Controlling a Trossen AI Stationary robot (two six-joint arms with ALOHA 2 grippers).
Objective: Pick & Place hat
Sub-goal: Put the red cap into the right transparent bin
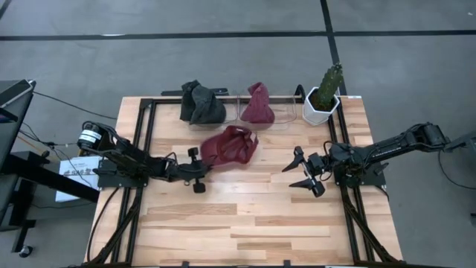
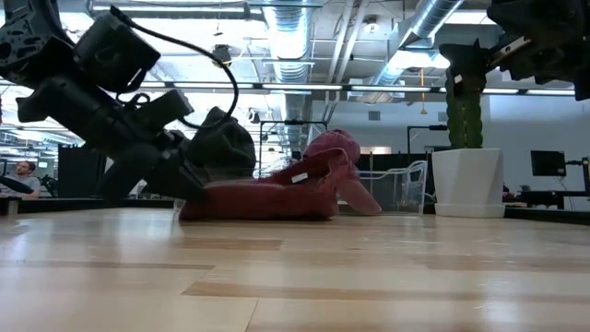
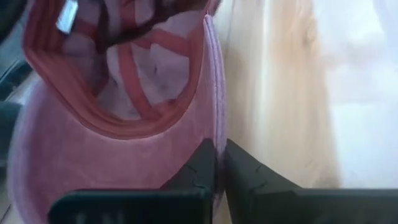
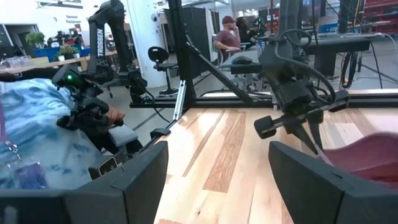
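Red hat point(image 1: 230, 145) lying upside down in the middle of the table point(image 1: 253, 223), brim pinched tight by the left gripper point(image 1: 202, 158). Right gripper point(image 1: 303, 171) wide open and holding nothing, well off to the right. Far back: dark hat point(image 1: 199, 103), another red hat point(image 1: 257, 104), potted cactus point(image 1: 324, 95).

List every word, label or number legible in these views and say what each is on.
"TROSSEN": reads vertically on the dark arm at the table's far side, right wrist view.
White tag inside the red hat: blurred, unreadable.
Paper sheet beside the table's left edge: print too small to read.
Nothing else is legible.
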